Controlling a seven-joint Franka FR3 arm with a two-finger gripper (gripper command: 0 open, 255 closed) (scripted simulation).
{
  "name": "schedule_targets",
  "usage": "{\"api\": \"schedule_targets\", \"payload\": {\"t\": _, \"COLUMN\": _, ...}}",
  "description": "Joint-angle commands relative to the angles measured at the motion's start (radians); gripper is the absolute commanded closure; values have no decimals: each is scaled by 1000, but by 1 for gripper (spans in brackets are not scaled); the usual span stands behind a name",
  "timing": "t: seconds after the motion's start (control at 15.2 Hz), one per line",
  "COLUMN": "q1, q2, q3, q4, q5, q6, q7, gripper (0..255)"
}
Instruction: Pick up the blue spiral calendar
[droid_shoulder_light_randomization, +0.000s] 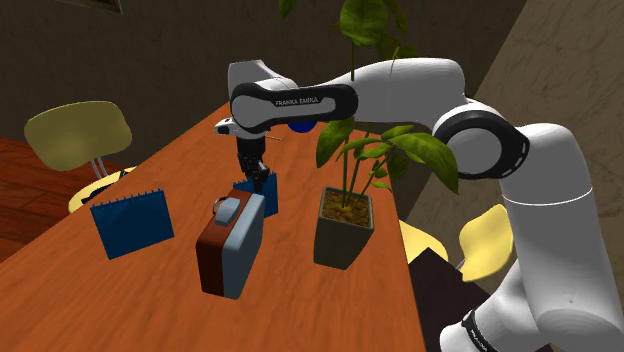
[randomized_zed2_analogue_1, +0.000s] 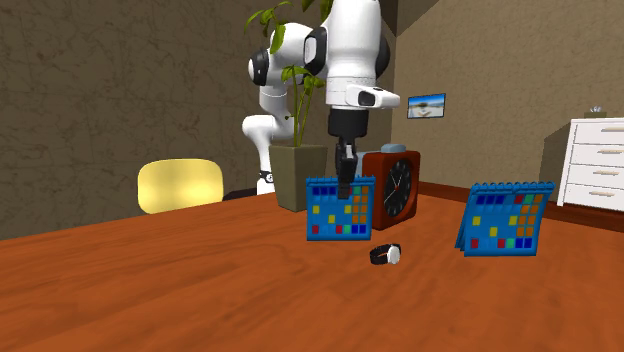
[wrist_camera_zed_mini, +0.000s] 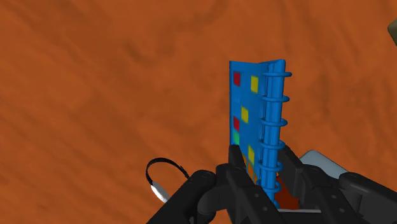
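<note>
Brown table (droid_shoulder_light_randomization: 330, 310) carries the blue spiral calendar (randomized_zed2_analogue_1: 325, 208), tented beside the clock (randomized_zed2_analogue_1: 400, 185) near the edge where the plant (droid_shoulder_light_randomization: 345, 228) sits. My gripper (wrist_camera_zed_mini: 262, 167) pinches its ringed ridge from above — the narrowest part, where 2 fingers (wrist_camera_zed_mini: 236, 165) fit — leaving the leaves free.

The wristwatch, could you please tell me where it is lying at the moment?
In the second exterior view the wristwatch lies on the table, in front of the clock, just right of the blue calendar below the hand.
</note>
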Motion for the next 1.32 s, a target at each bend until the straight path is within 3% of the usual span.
{"api": "schedule_targets", "payload": {"t": 0.0, "q1": 0, "q2": 0, "q3": 0, "q4": -1, "q5": 0, "q6": 1, "q7": 0, "gripper": 255}}
{"api": "schedule_targets", "payload": {"t": 0.46, "q1": 0, "q2": -1, "q3": 0, "q4": -3, "q5": 0, "q6": 2, "q7": 0, "gripper": 255}}
{"api": "schedule_targets", "payload": {"t": 1.25, "q1": 5, "q2": -21, "q3": 2, "q4": 126, "q5": 3, "q6": -146, "q7": -2, "gripper": 255}}
